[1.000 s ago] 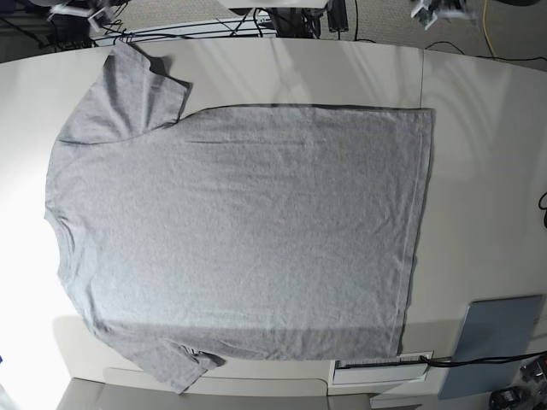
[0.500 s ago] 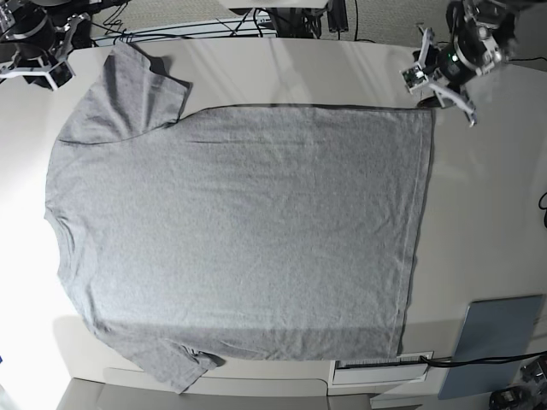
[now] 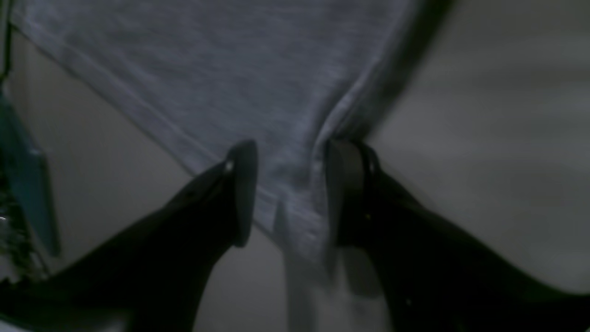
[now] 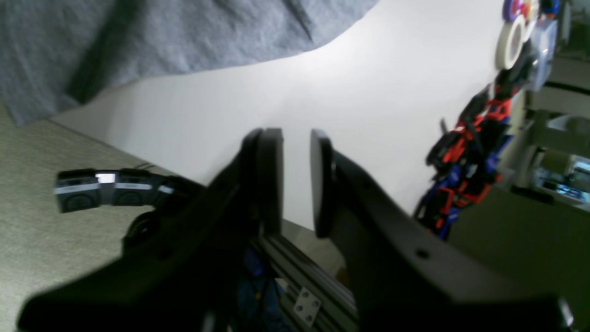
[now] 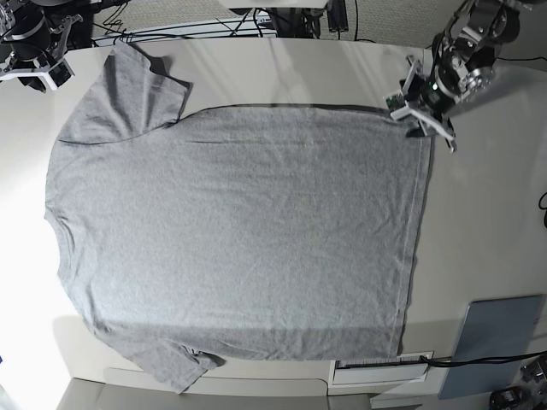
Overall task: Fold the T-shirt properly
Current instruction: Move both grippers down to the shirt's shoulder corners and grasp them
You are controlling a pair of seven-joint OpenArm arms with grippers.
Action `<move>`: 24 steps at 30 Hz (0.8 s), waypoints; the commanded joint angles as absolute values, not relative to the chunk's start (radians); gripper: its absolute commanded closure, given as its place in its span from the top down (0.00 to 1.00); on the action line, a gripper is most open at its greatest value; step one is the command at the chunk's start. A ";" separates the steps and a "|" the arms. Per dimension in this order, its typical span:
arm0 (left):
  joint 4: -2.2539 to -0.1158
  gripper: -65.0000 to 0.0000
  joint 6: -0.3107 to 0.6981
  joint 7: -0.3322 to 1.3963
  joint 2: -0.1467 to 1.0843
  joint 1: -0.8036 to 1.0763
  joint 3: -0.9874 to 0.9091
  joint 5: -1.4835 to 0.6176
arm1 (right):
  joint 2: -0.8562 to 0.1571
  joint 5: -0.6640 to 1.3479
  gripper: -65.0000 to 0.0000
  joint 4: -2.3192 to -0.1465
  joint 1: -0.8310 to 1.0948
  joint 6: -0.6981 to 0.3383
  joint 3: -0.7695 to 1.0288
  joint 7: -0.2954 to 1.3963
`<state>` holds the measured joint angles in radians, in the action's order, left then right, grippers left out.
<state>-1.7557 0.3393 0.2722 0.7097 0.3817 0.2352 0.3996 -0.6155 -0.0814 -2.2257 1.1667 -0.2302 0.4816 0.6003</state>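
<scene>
T-shirt (image 5: 239, 231) lies flat on the tabletop (image 5: 487, 222); my left tool (image 3: 288, 193) has just dropped onto its far-right hem corner, jaws apart, ready to pinch; right tool (image 4: 295, 180) hangs slightly parted, empty.

A blue-grey pad (image 5: 498, 340) lies flat on the pale surface (image 5: 487, 213) at five o'clock; black cables (image 5: 197, 30) run across its lower half.
</scene>
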 commanded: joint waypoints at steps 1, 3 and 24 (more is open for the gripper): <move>-1.737 0.41 0.362 0.299 0.723 0.378 0.246 0.414 | -0.624 -0.098 0.17 -2.239 1.177 -0.217 0.493 0.595; -1.715 0.39 0.364 0.299 0.723 0.360 0.255 0.420 | -0.624 -0.117 0.17 -2.239 1.177 -0.219 0.493 0.595; -1.704 0.00 0.445 0.299 0.714 0.354 0.255 0.419 | -0.741 -0.324 0.28 -2.066 1.023 -0.561 0.361 0.467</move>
<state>-1.7145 0.4000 0.2527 0.7036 0.3424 0.2527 0.4114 -0.7269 -0.3176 -2.0560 1.0161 -0.5713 0.3515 0.4713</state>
